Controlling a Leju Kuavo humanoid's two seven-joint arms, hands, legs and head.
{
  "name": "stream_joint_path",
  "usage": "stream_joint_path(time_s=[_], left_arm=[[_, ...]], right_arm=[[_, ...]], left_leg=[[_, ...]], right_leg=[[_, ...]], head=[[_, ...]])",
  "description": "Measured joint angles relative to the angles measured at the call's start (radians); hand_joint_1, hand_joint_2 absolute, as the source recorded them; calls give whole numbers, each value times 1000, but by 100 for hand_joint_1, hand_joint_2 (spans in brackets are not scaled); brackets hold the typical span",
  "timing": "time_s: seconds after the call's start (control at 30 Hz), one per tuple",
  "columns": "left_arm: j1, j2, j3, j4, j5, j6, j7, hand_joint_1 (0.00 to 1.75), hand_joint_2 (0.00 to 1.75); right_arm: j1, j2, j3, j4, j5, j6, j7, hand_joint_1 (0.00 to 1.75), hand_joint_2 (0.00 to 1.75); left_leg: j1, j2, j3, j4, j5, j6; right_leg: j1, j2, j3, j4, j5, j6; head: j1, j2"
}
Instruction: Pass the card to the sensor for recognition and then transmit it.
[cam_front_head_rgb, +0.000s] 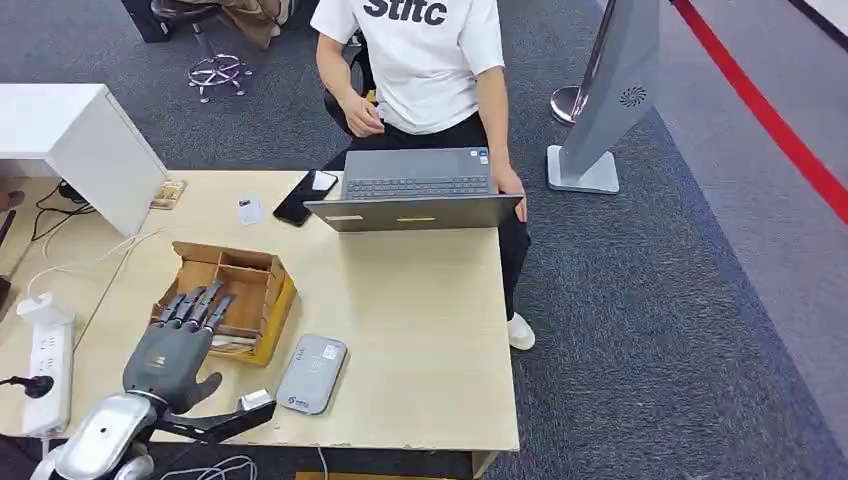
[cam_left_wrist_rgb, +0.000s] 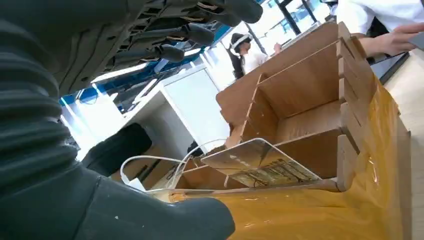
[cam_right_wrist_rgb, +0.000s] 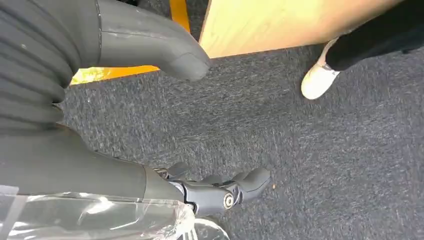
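Observation:
A brown wooden divider box (cam_front_head_rgb: 262, 285) stands on the left part of the light wood table (cam_front_head_rgb: 420, 310). In its near compartment a card in a clear sleeve (cam_left_wrist_rgb: 260, 165) leans at a tilt. My left hand (cam_front_head_rgb: 180, 340) hovers at the box's near left corner, its fingers (cam_left_wrist_rgb: 185, 35) stretched out over the compartments, its thumb (cam_left_wrist_rgb: 165, 220) apart, holding nothing. The grey flat sensor (cam_front_head_rgb: 312, 373) lies to the right of the box near the table's front edge. My right hand (cam_right_wrist_rgb: 100, 90) hangs beside the table above the carpet, thumb and fingers (cam_right_wrist_rgb: 225, 192) spread, empty.
A person in a white shirt (cam_front_head_rgb: 425, 50) sits behind an open laptop (cam_front_head_rgb: 415, 190) at the far edge. A black phone (cam_front_head_rgb: 305, 195) and a small white card (cam_front_head_rgb: 250, 210) lie left of it. A power strip (cam_front_head_rgb: 45, 360) and a white cabinet (cam_front_head_rgb: 80, 130) stand at the left.

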Motion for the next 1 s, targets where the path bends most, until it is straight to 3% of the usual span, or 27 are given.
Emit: stream_joint_path(time_s=[0.33,0.63,1.0], left_arm=[[-1,-14,6,14,0,-2,0,0,175],[4,-23,26,23,-30,-47,0,0,175],[-3,-38,50,29,-35,-78,39,0,175]], right_arm=[[0,0,3,0,0,0,0,0,175],[-17,0,3,5,29,21,2,0,175],[-21,0,3,6,32,27,8,0,175]], left_leg=[[0,0,0,0,0,0],[0,0,0,0,0,0],[0,0,0,0,0,0]], right_leg=[[0,0,0,0,0,0],[0,0,0,0,0,0],[0,0,0,0,0,0]], head=[[0,0],[0,0],[0,0]])
